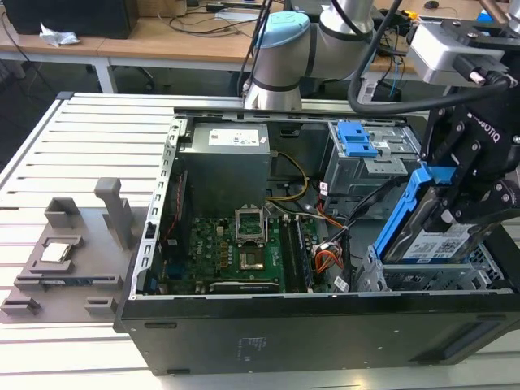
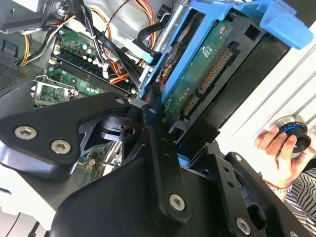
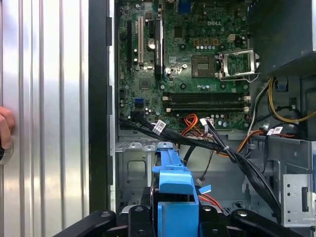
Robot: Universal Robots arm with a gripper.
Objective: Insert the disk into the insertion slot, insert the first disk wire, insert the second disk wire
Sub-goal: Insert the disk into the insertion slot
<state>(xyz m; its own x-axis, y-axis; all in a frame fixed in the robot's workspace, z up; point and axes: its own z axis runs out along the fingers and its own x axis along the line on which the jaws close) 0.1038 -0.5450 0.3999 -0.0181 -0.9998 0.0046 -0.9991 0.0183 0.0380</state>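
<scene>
My black gripper [image 1: 452,213] is shut on the disk [image 1: 422,240], a silver drive with a white-and-blue label in a bright blue carrier. The disk hangs tilted, its lower end just above the insertion slot [image 1: 422,278], a grey perforated drive cage at the case's corner on the exterior view's right. In the second wrist view the disk [image 2: 197,84] shows its green circuit board and connector between the gripper [image 2: 182,136] fingers. In the first wrist view the blue carrier [image 3: 173,190] points at the cage [image 3: 132,165]. Black cables [image 3: 197,143] cross beside it; I cannot tell which are the disk wires.
The open case [image 1: 325,325] lies on a slotted metal table [image 1: 73,146], with motherboard [image 1: 236,252] and power supply [image 1: 223,166] inside. A taller grey box with a blue latch [image 1: 356,140] stands behind the cage. A grey fixture [image 1: 69,244] sits beside the case. A person's hand [image 2: 279,148] rests on the table.
</scene>
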